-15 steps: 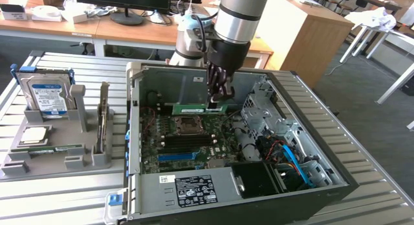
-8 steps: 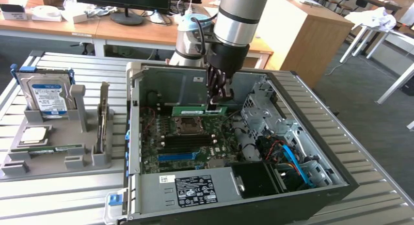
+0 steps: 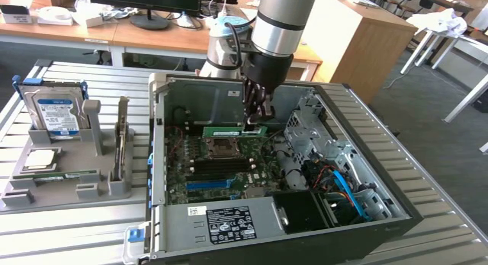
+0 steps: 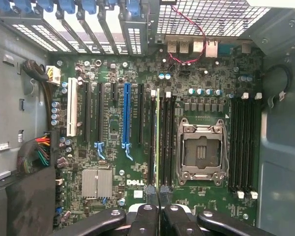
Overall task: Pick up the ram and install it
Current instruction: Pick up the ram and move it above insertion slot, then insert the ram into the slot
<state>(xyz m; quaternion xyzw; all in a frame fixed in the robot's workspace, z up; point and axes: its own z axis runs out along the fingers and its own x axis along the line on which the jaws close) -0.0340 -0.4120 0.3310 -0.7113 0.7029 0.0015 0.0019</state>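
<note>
The ram (image 3: pixel 228 131) is held edge-down by the gripper (image 3: pixel 258 123), which is clamped on one end, inside the case (image 3: pixel 206 96) at twelve o'clock of the socket (image 3: pixel 221 146) in the exterior view, evidently so that it is lined up with the slots (image 4: pixel 169 142).

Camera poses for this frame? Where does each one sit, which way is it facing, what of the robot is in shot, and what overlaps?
Exterior view: off the arm and raised, angled down into the open PC case; shows the arm and the gripper shut on the ram.
Wrist view: on the wrist, looking straight down at the motherboard; shows the gripper.
Shared: gripper, the ram (edge-on from the wrist), motherboard, empty CPU socket.
</note>
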